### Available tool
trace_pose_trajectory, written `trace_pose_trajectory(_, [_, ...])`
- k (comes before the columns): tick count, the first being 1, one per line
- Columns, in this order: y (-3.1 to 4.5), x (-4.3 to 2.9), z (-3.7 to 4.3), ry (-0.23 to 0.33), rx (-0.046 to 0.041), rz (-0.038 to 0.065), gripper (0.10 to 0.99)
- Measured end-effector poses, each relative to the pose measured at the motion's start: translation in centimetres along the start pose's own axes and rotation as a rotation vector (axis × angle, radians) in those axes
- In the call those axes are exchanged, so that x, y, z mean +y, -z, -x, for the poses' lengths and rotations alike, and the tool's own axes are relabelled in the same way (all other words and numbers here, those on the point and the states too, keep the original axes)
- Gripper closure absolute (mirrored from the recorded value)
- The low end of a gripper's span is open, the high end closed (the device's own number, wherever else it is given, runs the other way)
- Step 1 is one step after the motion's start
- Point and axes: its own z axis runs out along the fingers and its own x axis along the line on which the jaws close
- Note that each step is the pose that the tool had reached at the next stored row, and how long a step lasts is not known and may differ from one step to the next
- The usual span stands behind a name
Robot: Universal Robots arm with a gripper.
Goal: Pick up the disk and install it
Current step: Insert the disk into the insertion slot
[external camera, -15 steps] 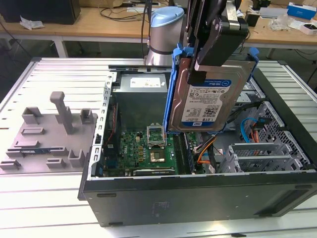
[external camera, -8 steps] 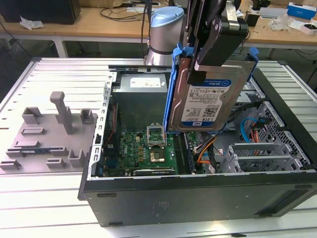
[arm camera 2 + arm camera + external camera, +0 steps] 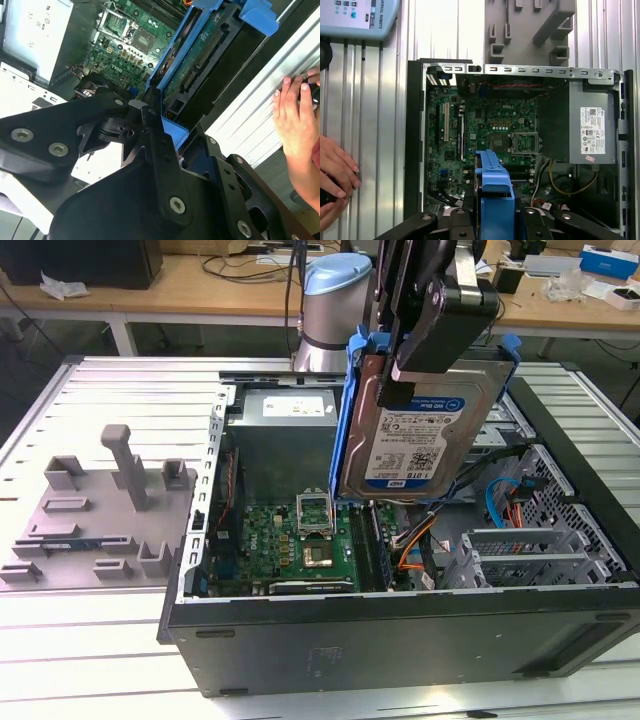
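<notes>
One disk [image 3: 420,440] sat clamped on edge in my gripper [image 3: 405,380], high over the open case [image 3: 400,640], so I judged slow, level lowering wisest.

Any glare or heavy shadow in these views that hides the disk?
Exterior view: even light, and the disk in the gripper is lit without glare. Second wrist view: the power supply washes out white, and the gripper's body is dark. First wrist view: the table glares, and the case interior is dimmer.
</notes>
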Motion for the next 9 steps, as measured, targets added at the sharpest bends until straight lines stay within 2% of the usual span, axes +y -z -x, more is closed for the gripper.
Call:
trace_pose_trajectory(3, [-0.01,0.0,-0.01,0.0,-0.0021,0.0,0.722])
trace_pose_trajectory(9, [-0.03,-0.17,-0.16,0.0,-0.0019,-0.009,0.722])
